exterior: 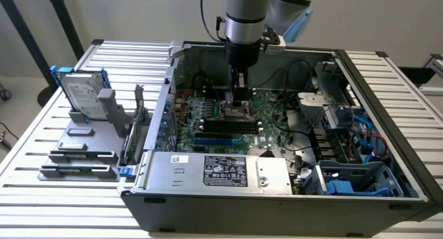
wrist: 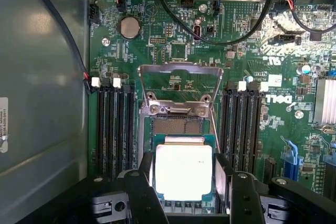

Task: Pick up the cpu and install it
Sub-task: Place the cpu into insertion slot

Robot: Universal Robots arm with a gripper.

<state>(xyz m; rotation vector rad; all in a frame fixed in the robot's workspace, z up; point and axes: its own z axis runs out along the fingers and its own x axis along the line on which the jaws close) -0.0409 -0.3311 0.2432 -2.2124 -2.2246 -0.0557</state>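
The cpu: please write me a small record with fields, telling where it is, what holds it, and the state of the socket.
cpu: shiny top up, gripped on two sides, over the socket
tool: shut on the cpu, low inside the computer case
socket: uncovered, its metal cover lifted open
place: green motherboard, between the memory slots

Glossy silver metal cpu [wrist: 184, 174], matt green motherboard [wrist: 173, 51], grey metal case [exterior: 277, 213]

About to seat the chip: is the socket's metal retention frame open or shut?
Open: the retention frame is swung back off the socket, whose contact area lies uncovered just beyond the cpu.
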